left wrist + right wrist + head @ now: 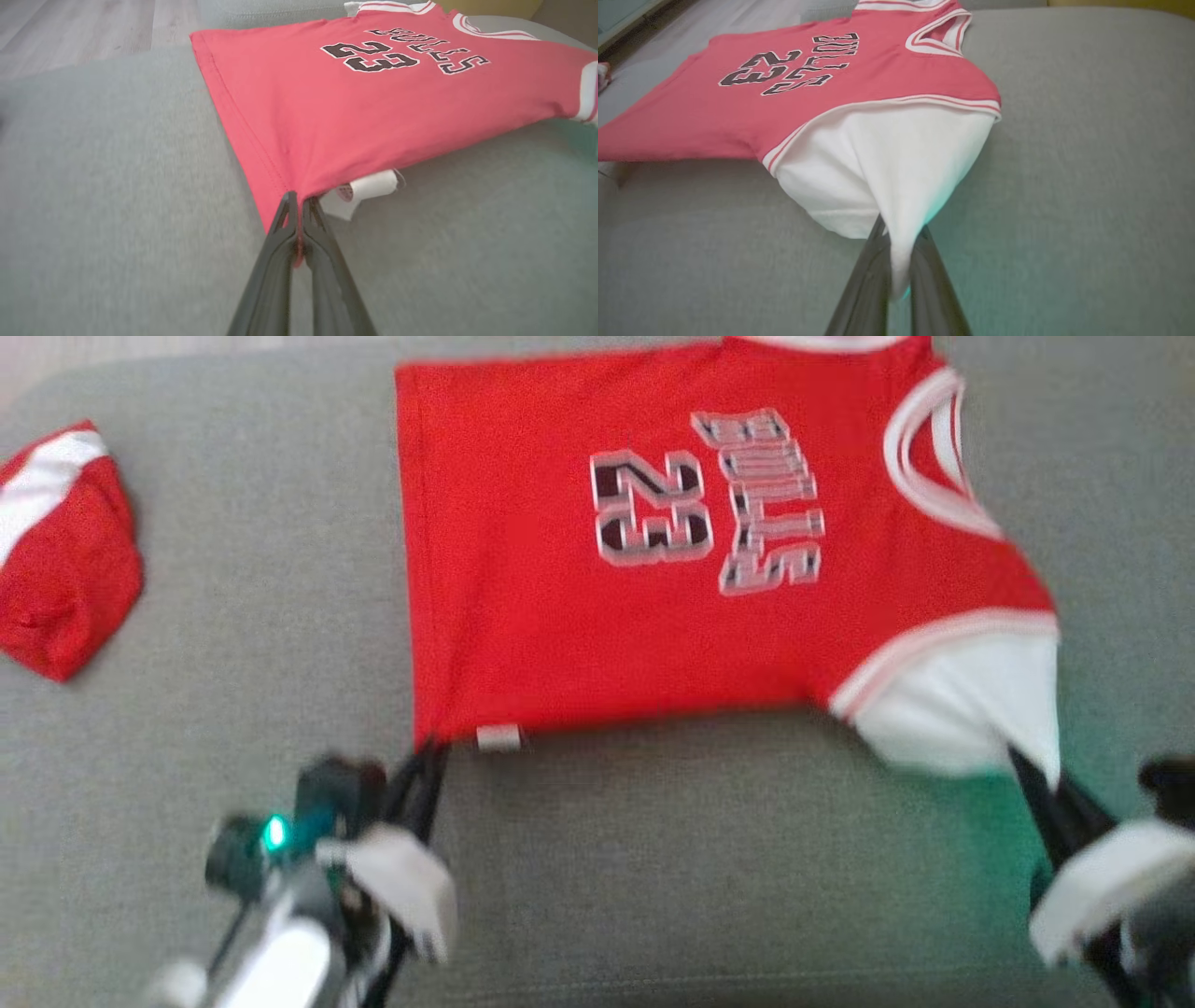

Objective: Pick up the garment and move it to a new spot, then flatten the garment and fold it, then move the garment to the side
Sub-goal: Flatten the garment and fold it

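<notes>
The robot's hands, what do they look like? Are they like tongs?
A bit like tongs, yes. The left gripper and the right gripper each have two long, thin, dark fingers that narrow to a tip. Behind the fingers sit white covers on black parts, and a small green light glows on the left wrist.

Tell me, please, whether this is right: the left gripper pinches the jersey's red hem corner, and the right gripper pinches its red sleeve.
Not quite: the sleeve in the right gripper is white, not red, as the right wrist view shows. The left gripper does pinch the jersey's red hem corner.
</notes>
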Controlling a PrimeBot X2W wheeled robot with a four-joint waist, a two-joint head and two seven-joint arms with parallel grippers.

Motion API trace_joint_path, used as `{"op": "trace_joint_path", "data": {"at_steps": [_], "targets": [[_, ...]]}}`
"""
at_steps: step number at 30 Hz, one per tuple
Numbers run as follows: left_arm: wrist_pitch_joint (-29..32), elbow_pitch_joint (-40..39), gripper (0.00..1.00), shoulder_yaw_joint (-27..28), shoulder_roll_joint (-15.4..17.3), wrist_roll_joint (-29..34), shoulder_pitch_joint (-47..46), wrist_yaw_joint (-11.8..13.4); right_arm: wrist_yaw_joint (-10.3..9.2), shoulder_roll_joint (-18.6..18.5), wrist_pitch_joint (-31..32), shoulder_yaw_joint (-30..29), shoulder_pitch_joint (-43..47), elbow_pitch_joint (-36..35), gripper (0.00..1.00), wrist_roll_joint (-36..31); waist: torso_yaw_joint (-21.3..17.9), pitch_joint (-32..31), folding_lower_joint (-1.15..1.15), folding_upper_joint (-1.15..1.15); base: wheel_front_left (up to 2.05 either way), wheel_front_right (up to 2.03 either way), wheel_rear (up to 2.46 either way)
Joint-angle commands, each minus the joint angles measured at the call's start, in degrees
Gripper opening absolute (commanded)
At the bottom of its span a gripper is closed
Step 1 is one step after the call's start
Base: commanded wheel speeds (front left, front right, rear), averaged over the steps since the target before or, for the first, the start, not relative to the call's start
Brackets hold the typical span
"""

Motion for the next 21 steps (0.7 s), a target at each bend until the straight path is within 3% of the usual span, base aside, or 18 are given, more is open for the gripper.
{"op": "trace_joint_path", "data": {"at_steps": [1, 6, 10, 15, 21], "targets": [[0.97, -5.37, 0.00, 2.07, 2.20, -0.07, 1.66, 1.70, -0.04, 0.05, 1.24, -0.89, 3.04, -4.36, 0.00, -0.84, 0.62, -1.02, 0.01, 0.00, 0.00, 0.00, 0.00], [5.75, -18.91, 0.00, 1.07, 3.76, -0.89, 12.95, 6.14, -0.04, 6.03, 5.83, -5.69, 15.57, -14.00, 0.00, -1.24, 0.90, -0.51, 0.01, 0.00, 0.00, 0.00, 0.00], [8.58, -25.08, 0.00, 0.76, 4.52, -1.23, 16.59, 8.06, -0.04, 8.15, 7.37, -7.81, 18.61, -17.67, 0.00, -2.33, 0.68, 0.31, 0.01, 0.00, 0.00, 0.00, 0.00], [13.89, -28.42, 0.00, 0.83, 5.79, -3.15, 13.43, 6.29, -0.04, 5.16, 11.84, -7.89, 13.36, -19.40, 0.00, -2.03, 0.47, 1.32, 0.01, 0.00, 0.00, 0.00, 0.00], [22.91, -28.57, 0.00, 1.52, 8.51, -5.75, 3.51, 1.69, -0.04, -3.28, 22.67, -5.60, 1.45, -17.99, 0.00, 2.29, 1.08, 3.44, 0.01, 0.00, 0.00, 0.00, 0.00]]}}
